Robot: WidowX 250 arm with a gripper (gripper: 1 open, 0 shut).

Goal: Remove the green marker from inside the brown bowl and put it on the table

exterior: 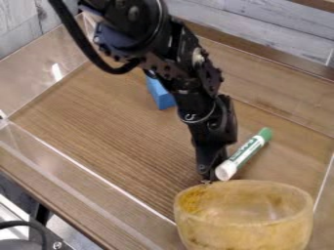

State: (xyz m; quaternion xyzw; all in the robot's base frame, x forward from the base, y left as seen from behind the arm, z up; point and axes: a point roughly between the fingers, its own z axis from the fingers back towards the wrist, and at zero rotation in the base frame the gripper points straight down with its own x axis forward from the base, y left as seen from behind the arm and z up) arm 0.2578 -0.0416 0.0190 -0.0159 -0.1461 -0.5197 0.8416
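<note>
My gripper [209,176] is pointing down, right of centre in the frame, its jaws shut. The green marker [244,154] is lying on the table [104,132] just beside the gripper, slanting, green cap toward the upper right. The brown bowl [244,217] is sitting at lower right, below the marker. A blue block [160,94] is resting at upper centre, partly behind my arm [170,59].
</note>
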